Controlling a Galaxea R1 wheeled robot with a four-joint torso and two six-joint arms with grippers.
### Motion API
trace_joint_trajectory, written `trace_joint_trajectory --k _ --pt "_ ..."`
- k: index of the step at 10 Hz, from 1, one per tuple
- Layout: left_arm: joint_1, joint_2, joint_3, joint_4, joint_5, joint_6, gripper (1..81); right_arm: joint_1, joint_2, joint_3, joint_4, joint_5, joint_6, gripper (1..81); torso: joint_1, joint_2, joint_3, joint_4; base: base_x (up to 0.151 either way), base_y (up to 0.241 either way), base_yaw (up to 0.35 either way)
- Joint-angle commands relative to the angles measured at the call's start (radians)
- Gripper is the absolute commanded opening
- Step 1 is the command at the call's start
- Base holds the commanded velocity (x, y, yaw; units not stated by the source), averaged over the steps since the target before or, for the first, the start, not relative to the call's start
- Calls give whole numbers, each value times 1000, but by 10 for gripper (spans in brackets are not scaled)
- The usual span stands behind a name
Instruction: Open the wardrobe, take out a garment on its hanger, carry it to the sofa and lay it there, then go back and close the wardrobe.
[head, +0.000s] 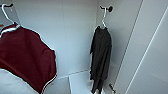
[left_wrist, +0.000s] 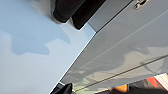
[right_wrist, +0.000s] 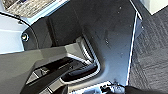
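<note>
Nearest you in the head view, a maroon jacket (head: 25, 57) with white trim hangs at the left of the open wardrobe (head: 72, 37), on its own white hanger hooked over a dark peg near the top left corner. Below it, the wardrobe's white floor panel (head: 80, 83) runs back to the rear wall.

Further in, toward the right rear corner, you have the garment (head: 100, 58): dark, long and narrow, its long axis straight up and down, collar at the top and hem pointing down to just above the floor panel. It hangs on the hanger (head: 103, 21), whose curved hook loops over a dark round peg (head: 109, 9) on the right side wall. The open white door (head: 150, 55) stands at the right edge.

In the left wrist view, dark cloth ends (left_wrist: 75, 11) hang over pale panels. Both grippers are fully open, and neither holds anything.
</note>
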Motion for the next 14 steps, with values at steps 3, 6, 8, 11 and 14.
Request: trace_joint_trajectory --k 3,6,8,11,14 --pt "-409 33 2 -28 26 -193 811 35 -1 2 13 -71 0 811 0 0 0 0 0 0 0" --pt "-598 85 -81 -29 28 -331 811 32 6 2 9 -69 -2 811 0 0 0 0 0 0 0" --pt "-714 95 -79 -29 19 -439 811 38 11 -3 9 -69 0 811 0 0 0 0 0 0 0" --pt "-854 156 -124 -29 26 -561 811 39 20 -26 13 -69 0 811 1 1 -1 0 0 0 0" --pt "-974 205 -168 -29 16 -693 811 42 20 -26 10 -69 0 811 1 1 -2 0 0 0 0"
